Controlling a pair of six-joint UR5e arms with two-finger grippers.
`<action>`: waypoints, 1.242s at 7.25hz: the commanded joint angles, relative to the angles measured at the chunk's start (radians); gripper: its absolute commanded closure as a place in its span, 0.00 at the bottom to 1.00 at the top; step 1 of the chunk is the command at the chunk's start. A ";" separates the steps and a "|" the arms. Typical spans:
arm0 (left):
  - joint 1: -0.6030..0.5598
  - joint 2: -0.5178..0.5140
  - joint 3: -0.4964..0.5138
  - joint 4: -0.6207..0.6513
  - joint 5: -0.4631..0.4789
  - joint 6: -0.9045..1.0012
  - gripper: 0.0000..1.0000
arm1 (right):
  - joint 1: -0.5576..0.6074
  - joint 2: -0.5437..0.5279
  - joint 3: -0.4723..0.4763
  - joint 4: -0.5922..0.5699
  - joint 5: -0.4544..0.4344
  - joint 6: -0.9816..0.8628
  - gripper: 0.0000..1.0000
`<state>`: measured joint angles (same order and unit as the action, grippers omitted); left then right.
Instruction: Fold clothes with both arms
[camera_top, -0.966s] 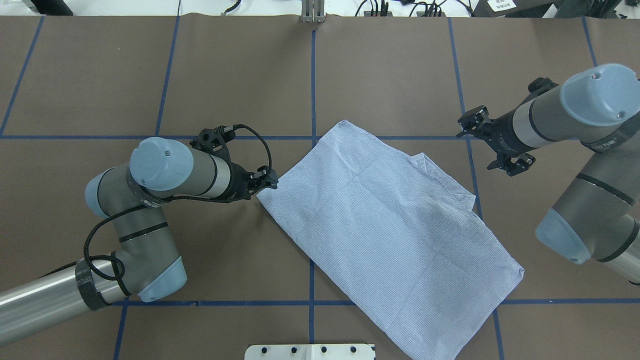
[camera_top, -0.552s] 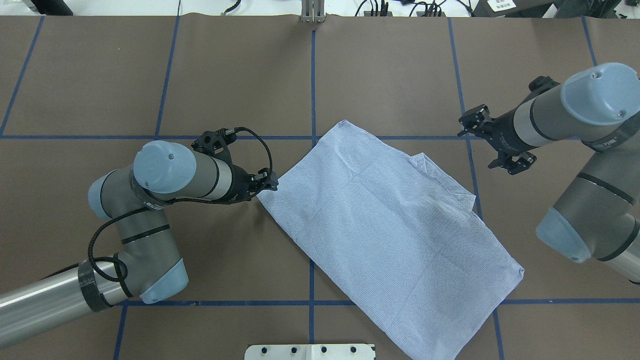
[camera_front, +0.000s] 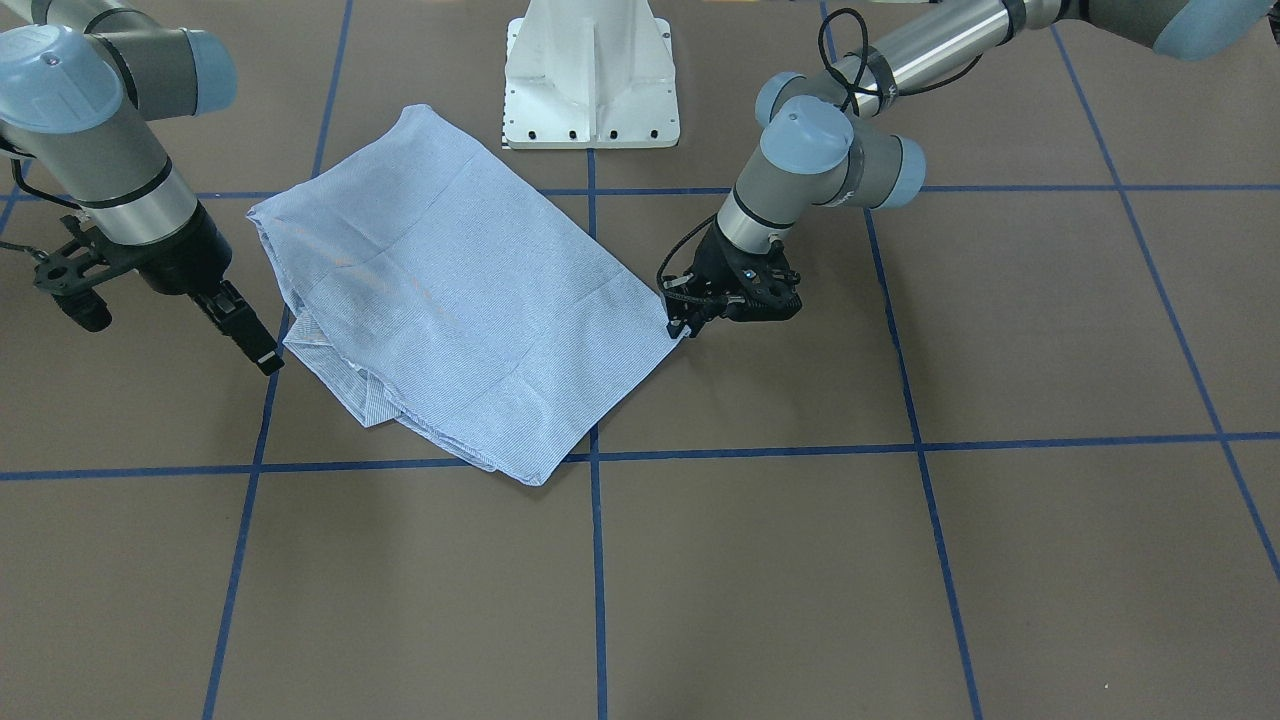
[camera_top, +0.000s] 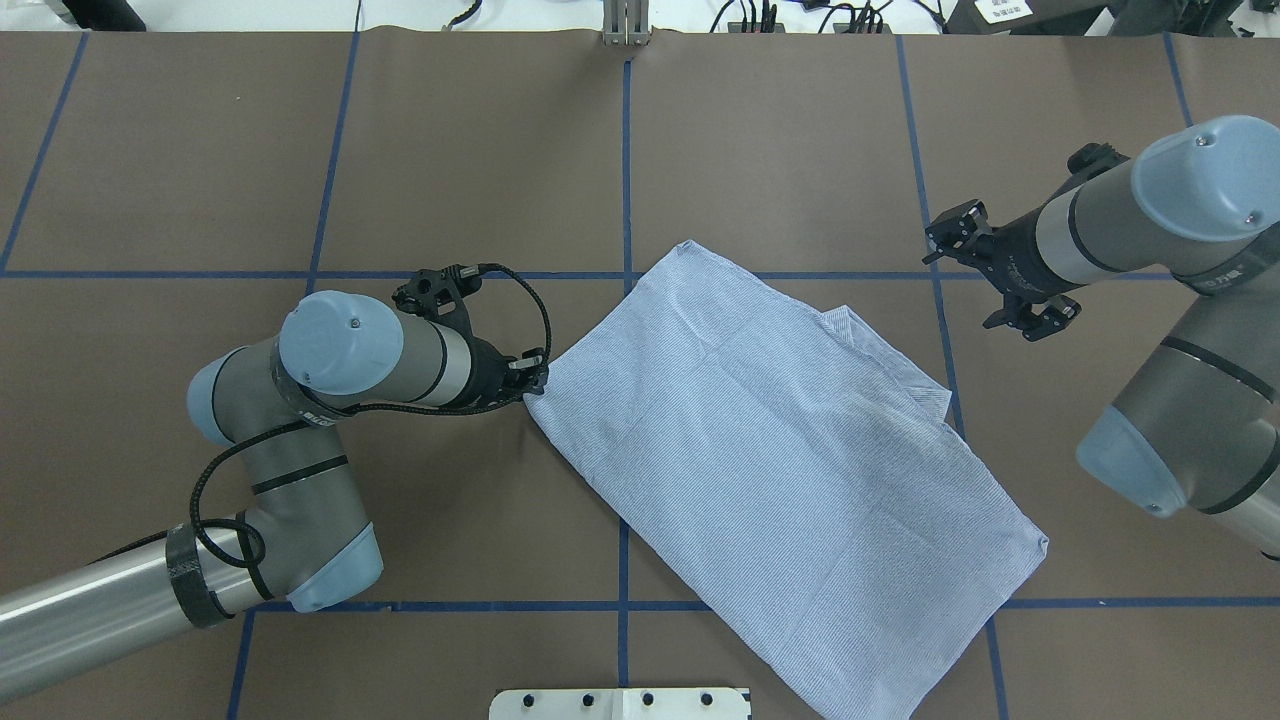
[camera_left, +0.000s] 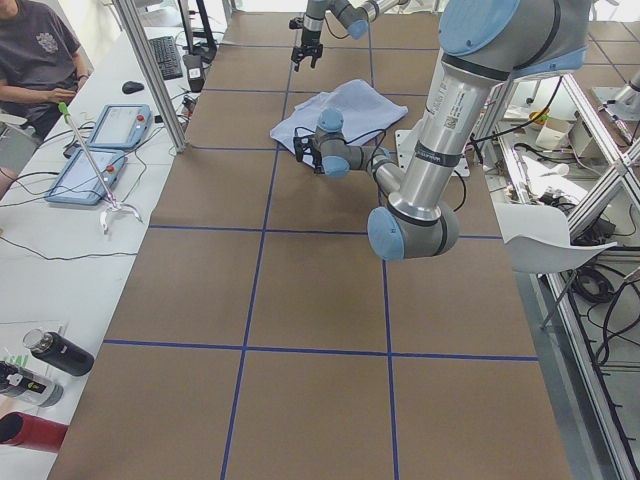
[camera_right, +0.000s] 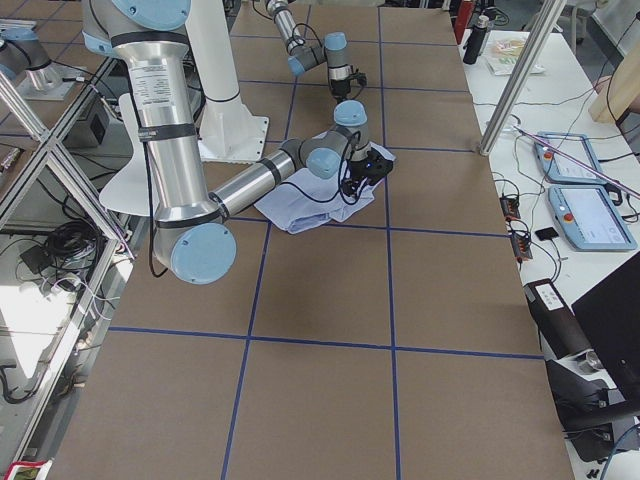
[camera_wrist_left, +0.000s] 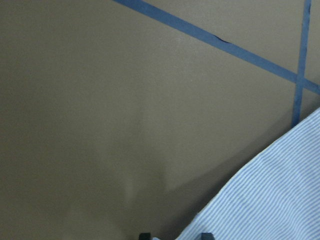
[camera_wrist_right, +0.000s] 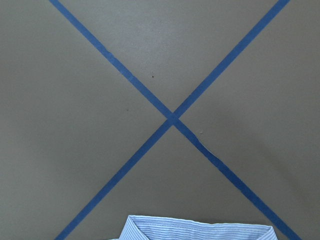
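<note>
Left hand (camera_top: 533, 380): closing on the left corner of the shirt (camera_top: 780, 470). Shirt: folded, flat on the worktop (camera_top: 480, 150), centre-right. Right hand (camera_top: 985, 290): fingers spread, raised just right of the shirt, holding nothing.

one light blue and white fine-striped shirt (camera_top: 780, 480), folded into a slanted rectangle, lies on one brown paper-covered surface (camera_top: 480, 150) marked with blue tape lines. two silver-grey tubular robot arms with light blue joint caps reach over it: a left arm (camera_top: 330, 370) and a right arm (camera_top: 1150, 230). each carries one black gripper, so two in all: the left gripper (camera_top: 535, 375) and the right gripper (camera_top: 985, 275), each with two fingers. one white pedestal base (camera_front: 590, 75) stands at the robot's side of the surface. in the left side view one person (camera_left: 35, 55) sits at a white bench with two blue tablet-like control pendants (camera_left: 105, 145) and three bottles (camera_left: 40, 375).
</note>
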<state>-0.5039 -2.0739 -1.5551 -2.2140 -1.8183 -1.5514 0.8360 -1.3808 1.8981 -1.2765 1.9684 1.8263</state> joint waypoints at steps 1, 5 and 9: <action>-0.016 0.001 -0.003 0.005 0.017 0.028 1.00 | 0.003 0.000 0.001 0.000 0.001 0.002 0.00; -0.132 -0.035 0.070 -0.002 0.025 0.181 1.00 | 0.005 0.005 -0.001 -0.001 0.003 0.005 0.00; -0.333 -0.418 0.669 -0.177 0.019 0.315 1.00 | 0.006 0.005 0.001 -0.012 -0.002 0.010 0.00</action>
<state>-0.7985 -2.3810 -1.0798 -2.3110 -1.8006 -1.2518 0.8427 -1.3759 1.8990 -1.2879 1.9690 1.8322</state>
